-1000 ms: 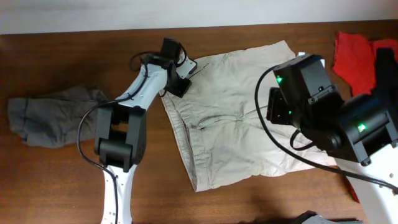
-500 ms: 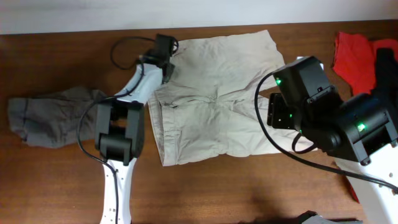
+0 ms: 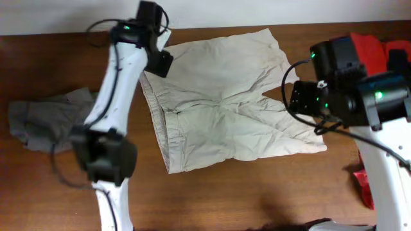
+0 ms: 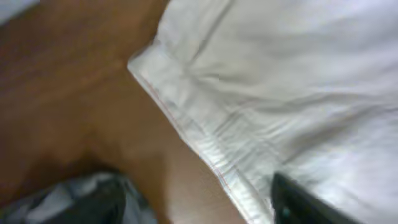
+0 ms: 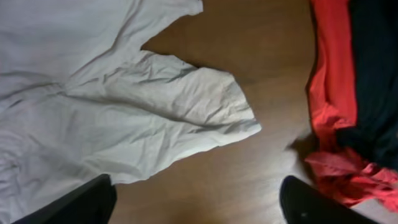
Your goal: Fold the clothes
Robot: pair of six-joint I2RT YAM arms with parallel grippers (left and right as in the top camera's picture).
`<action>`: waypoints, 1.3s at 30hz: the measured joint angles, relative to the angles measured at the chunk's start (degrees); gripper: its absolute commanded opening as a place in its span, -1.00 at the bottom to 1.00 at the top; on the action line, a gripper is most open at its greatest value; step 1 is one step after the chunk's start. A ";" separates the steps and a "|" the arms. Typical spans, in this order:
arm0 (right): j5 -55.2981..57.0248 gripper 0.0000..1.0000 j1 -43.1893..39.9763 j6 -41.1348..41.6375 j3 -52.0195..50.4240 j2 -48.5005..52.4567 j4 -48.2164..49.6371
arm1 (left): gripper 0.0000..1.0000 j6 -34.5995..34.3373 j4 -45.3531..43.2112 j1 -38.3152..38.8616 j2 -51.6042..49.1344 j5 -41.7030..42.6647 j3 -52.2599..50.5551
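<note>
Shorts (image 3: 225, 102) lay flat mid table (image 3: 257, 199), waistband left, legs right, prob. spread out ready for folding. Left end effector (image 4: 193, 199) spread above waistband corner, right end effector (image 5: 196, 186) spread above leg hem, both w/ nothing held

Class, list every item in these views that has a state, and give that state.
beige shorts, spread flat, unfolded
gray garment, crumpled
red garment, heaped
black garment, bunched, overlapping the red garment
left gripper, open, holding nothing
right gripper, open, holding nothing
</note>
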State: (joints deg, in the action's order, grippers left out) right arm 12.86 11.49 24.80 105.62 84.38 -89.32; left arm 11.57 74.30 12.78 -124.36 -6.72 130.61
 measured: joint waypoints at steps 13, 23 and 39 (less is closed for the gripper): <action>-5.09 0.00 -8.83 -7.08 -0.11 10.40 0.37 | -0.57 -6.29 14.29 4.37 8.02 14.69 -13.11; -15.56 -0.30 -15.28 -18.88 -1.62 26.67 4.33 | -0.74 -7.43 -2.67 11.72 6.86 16.81 -40.94; -18.32 -0.70 -15.69 -24.20 -7.80 43.69 17.59 | -0.70 -10.16 -10.10 11.47 9.05 17.88 -57.61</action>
State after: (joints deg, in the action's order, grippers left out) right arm -5.45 -4.21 0.60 97.82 128.07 -71.72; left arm 1.41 64.20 24.25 -115.31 11.16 72.99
